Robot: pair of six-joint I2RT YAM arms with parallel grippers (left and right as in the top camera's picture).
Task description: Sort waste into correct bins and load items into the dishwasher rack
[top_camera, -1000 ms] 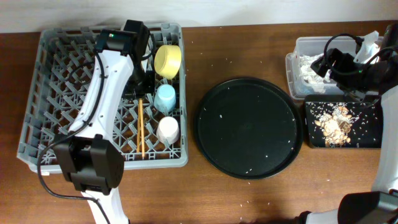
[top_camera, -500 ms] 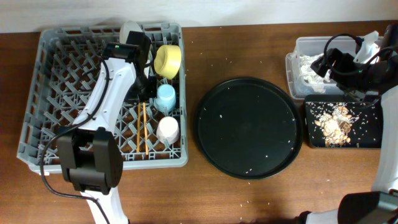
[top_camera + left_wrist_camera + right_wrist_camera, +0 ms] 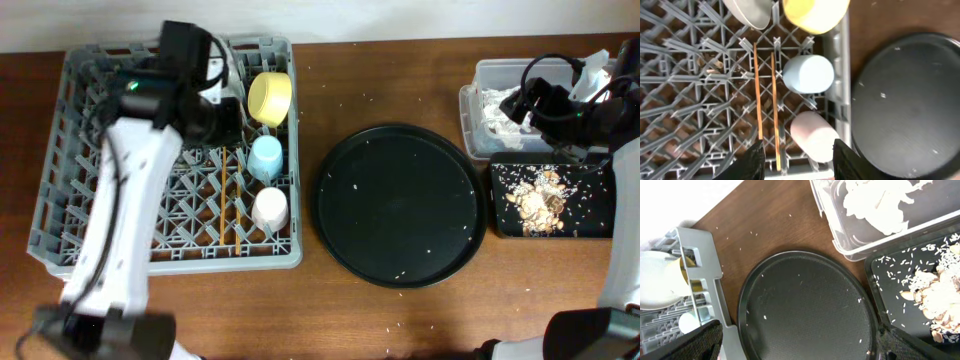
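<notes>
The brown wooden table (image 3: 250, 310) was flecked with pale crumbs. Nearest me, the round black tray (image 3: 400, 205) lay bare but for specks. In the grey lattice rack (image 3: 70, 150), front to back, were the pink cup (image 3: 270, 208), two chopsticks (image 3: 222, 195) flat on the floor, the blue cup (image 3: 266, 157), then the yellow bowl (image 3: 269, 97) and white plate (image 3: 747, 12) on edge. The left gripper (image 3: 797, 150) hung over the cups, its fingers apart and holding nothing.

To the right, the shallow black bin (image 3: 598, 228) held beige scraps (image 3: 540, 200). Beyond it, the right gripper (image 3: 805, 345) hovered near the clear tub (image 3: 478, 68) of napkins (image 3: 495, 108), jaws wide and empty.

Risks assessed: a low sweep of the left arm could topple the propped bowl or plate, and the thin, smooth chopsticks could slip through the lattice. The cups looked like smooth plastic, the napkins soft and crumpled, the scraps flaky.
</notes>
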